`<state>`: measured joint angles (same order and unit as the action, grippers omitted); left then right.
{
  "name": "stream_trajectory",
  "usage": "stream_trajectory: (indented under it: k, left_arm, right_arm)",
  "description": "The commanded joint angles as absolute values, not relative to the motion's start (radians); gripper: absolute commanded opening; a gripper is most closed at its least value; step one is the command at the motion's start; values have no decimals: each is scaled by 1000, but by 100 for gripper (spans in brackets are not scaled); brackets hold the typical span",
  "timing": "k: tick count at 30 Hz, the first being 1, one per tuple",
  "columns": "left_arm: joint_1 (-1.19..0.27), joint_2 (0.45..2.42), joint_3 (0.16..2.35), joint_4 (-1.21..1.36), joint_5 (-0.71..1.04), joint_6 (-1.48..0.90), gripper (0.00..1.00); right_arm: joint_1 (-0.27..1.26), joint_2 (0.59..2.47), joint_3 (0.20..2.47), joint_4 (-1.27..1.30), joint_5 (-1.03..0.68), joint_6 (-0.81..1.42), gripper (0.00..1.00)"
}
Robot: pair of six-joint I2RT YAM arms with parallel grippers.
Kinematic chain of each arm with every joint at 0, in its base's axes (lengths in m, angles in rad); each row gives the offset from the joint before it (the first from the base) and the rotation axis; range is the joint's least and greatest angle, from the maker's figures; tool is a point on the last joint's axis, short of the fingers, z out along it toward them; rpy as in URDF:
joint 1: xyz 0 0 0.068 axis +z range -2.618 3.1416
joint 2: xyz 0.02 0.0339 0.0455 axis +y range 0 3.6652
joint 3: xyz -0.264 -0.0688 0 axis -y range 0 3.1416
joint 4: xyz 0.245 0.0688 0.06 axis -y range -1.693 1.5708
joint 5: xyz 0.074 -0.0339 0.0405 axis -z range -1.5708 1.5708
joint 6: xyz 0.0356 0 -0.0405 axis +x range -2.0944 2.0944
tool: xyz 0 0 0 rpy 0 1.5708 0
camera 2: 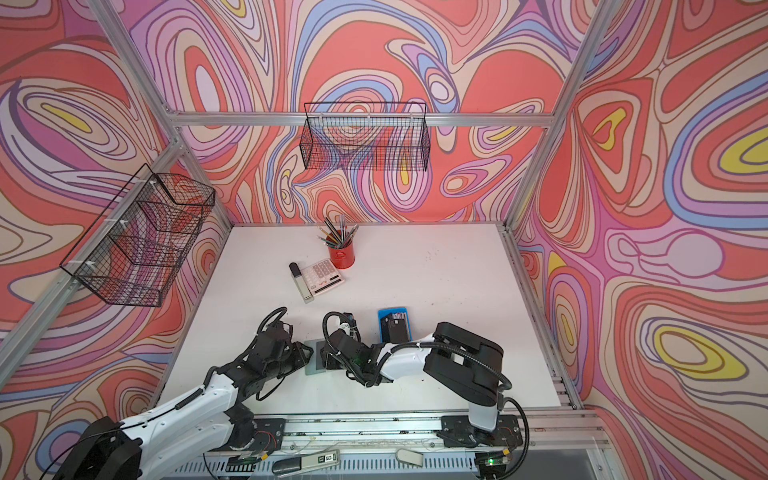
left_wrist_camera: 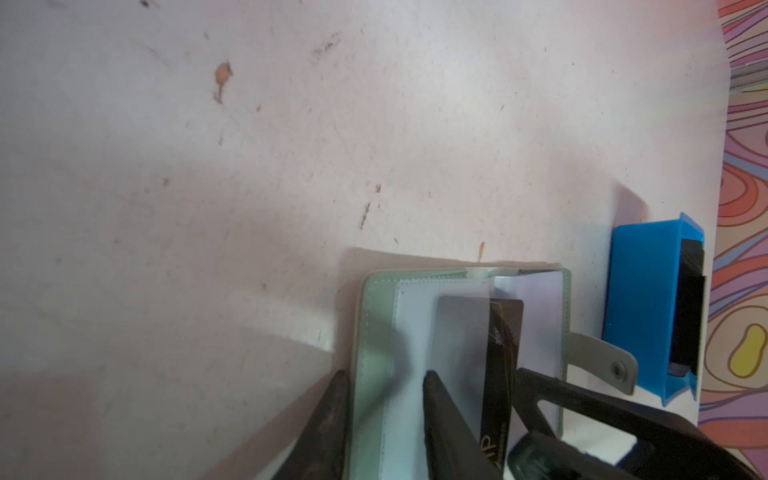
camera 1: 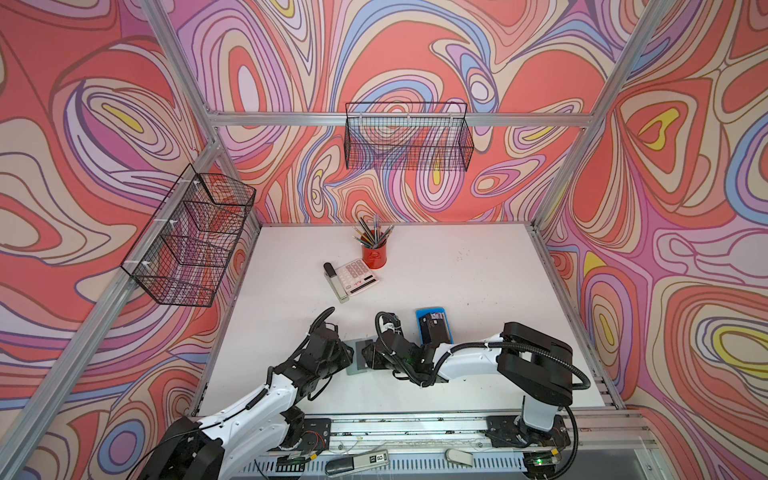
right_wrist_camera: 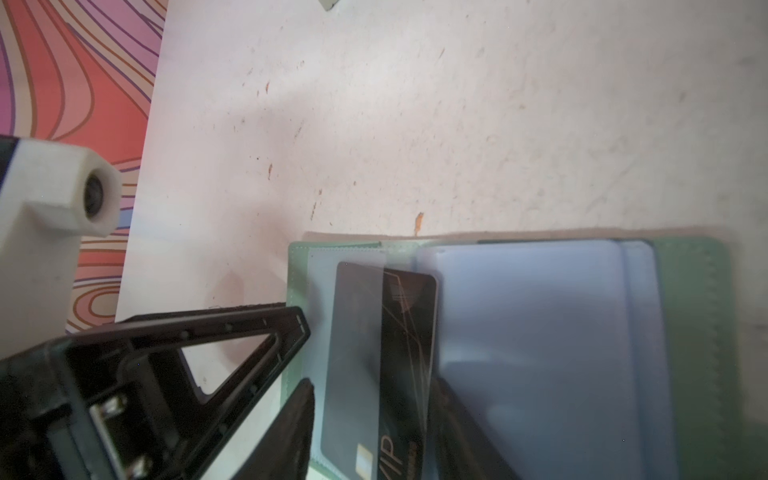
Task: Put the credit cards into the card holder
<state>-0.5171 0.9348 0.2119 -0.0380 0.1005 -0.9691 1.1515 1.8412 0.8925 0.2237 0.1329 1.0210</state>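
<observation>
Left tool (left_wrist_camera: 385, 376) first: your jaws stand part open astride the cover edge of the card holder (left_wrist_camera: 376, 332), which lies open on the counter (camera 1: 457, 270), and they grip nothing visible. Your right tool (right_wrist_camera: 374, 386) brackets the dark card (right_wrist_camera: 409, 332), also part open; whether it pinches the card you cannot tell. That card sits partway under a clear sleeve (right_wrist_camera: 357, 332), so I judge this insertion unfinished. Just beyond, the blue tray (left_wrist_camera: 640, 299) holds more cards (camera 1: 434, 328), yet to go in. Farther back stand a calculator (camera 1: 357, 272) and a red pencil cup (camera 1: 374, 255).
</observation>
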Motion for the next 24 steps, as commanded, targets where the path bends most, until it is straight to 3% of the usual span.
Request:
stream_trajectory:
  k: [1, 17, 24]
  left_arm:
    - [-513, 953, 189, -19, 123, -966, 29]
    - [-512, 987, 210, -20, 151, -949, 29]
    - [-510, 894, 232, -145, 87, -923, 51]
  right_arm:
    - [1150, 1877, 921, 219, 113, 1023, 44]
    - [1175, 1907, 997, 135, 155, 975, 45]
    - [1175, 1744, 920, 75, 278, 957, 59]
